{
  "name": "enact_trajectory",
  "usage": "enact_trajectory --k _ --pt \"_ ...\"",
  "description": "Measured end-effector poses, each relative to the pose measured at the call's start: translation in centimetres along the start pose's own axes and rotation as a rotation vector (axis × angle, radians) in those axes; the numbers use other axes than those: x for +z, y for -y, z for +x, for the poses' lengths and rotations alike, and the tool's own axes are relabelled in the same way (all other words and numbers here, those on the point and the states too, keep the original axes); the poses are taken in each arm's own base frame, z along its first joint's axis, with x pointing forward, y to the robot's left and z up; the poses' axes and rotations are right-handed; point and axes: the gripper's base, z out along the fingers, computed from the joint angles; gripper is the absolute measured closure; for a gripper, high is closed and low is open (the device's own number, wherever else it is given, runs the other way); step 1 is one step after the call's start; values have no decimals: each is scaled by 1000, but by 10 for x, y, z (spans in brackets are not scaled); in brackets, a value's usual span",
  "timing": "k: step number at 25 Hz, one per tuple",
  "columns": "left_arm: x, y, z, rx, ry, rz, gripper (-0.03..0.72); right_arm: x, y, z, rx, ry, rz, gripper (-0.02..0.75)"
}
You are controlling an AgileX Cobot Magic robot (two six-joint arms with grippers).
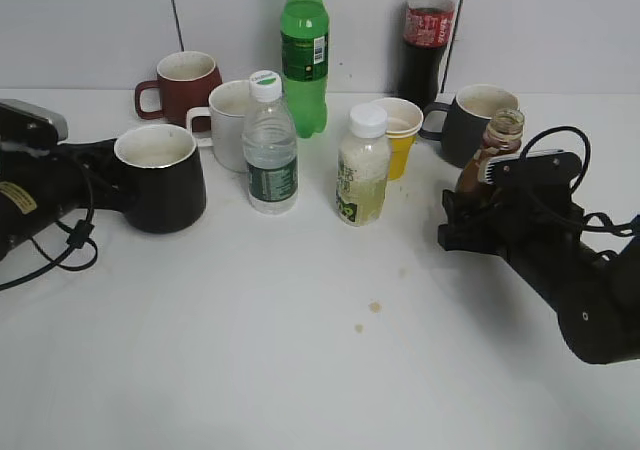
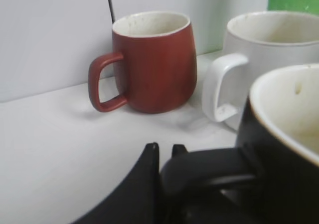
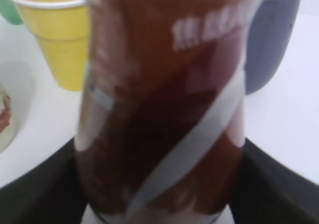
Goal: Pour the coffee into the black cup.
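The black cup (image 1: 160,175) stands at the left of the table, white inside and empty. My left gripper (image 1: 105,175) is shut on its black loop handle (image 2: 209,171); the cup's rim fills the right of the left wrist view (image 2: 284,114). The coffee bottle (image 1: 492,155), capless, with brown liquid and a brown, white and red label, stands upright at the right. My right gripper (image 1: 470,205) is shut on its body, which fills the right wrist view (image 3: 159,99).
Between the two stand a water bottle (image 1: 270,145) and a white-capped pale drink bottle (image 1: 363,165). Behind are a dark red mug (image 1: 185,85), white mug (image 1: 232,120), green bottle (image 1: 304,50), cola bottle (image 1: 428,35), yellow paper cups (image 1: 398,135) and a dark grey mug (image 1: 470,120).
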Motion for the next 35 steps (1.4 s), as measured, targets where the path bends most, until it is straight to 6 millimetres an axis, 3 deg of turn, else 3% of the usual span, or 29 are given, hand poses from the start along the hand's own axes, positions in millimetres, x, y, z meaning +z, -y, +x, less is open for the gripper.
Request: enact_trajectory --k 2,9,12,15,19,24,35 --pt "-8 5 -5 -4 0 -4 644 2 0 1 5 -1 9 228" --pt "-27 35 -18 4 -3 61 645 4 0 1 1 2 12 227" --pt "-25 58 -20 24 0 142 645 2 -3 -5 -132 8 -25 227" --pt "-24 83 -21 46 2 229 645 -4 -8 -25 -284 69 -88 227" --pt "-25 112 -22 68 6 324 645 -19 -16 -73 -378 255 -178 227" --pt "-26 144 -26 92 24 426 645 -30 -25 -105 -525 411 -241 227" --pt "-21 181 -42 115 102 530 646 -28 -36 -111 -940 498 -280 227"
